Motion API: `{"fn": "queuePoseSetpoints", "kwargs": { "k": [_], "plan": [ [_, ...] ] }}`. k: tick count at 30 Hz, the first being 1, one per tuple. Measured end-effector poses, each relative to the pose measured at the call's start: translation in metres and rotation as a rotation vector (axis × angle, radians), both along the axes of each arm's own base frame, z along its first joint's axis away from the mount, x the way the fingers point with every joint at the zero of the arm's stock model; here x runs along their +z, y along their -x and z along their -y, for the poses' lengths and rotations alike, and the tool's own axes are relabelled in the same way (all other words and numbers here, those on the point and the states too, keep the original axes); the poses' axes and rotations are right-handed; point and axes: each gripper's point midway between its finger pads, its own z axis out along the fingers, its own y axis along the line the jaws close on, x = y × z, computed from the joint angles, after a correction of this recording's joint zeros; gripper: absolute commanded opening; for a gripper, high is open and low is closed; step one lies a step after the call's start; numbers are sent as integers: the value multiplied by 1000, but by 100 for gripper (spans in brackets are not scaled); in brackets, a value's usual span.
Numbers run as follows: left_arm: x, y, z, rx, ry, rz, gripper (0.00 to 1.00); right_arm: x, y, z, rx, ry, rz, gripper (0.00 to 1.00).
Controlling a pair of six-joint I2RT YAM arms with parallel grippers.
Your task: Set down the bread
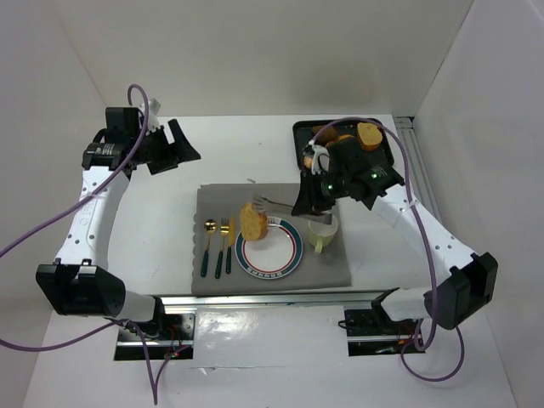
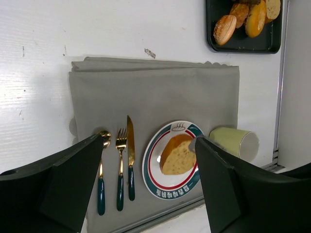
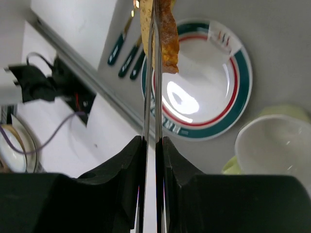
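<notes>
- My right pincer (image 3: 151, 141) is clenched on the tongs (image 3: 156, 73). Their two thin metal blades run straight out from between my fingers, almost closed on each other.
- At the far end of the blades is the bread (image 3: 167, 43), pinched on edge with its long axis running along the tongs. So it lies dead ahead of my pincer, not to either side.
- From above, the bread hangs over the plate (image 3: 204, 63) at the far-left part of the rim, on the cutlery side. It looks lifted clear of the plate, though I cannot tell for certain that nothing touches.
- The bare white middle of the plate lies from the bread toward the near edge of the table and a little toward the cup (image 3: 272, 145). I judge the coming move turns on that: shift slightly that way, lower, then ease the blades apart.
- The cup stands just beside the plate on my side, under my wrist, so I would keep the descent short and watch it.
- The left pincer (image 1: 174, 151) is released, fingers wide, and hovers well apart at the far-left of the table. Mine is much the nearer arm.
</notes>
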Motion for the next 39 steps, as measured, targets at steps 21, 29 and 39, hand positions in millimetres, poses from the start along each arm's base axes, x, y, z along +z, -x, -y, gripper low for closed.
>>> {"fn": "queuePoseSetpoints", "kwargs": {
  "k": [21, 29, 39],
  "plan": [
    [-3, 11, 0, 2, 1, -3, 90, 22, -8, 27, -95, 192, 112, 46],
    [-8, 13, 1, -2, 4, -18, 90, 19, -85, 126, -659, 335, 214, 45],
    [-10, 13, 1, -7, 0, -19, 90, -64, -94, 249, -1143, 571, 196, 45]
  ]
}}
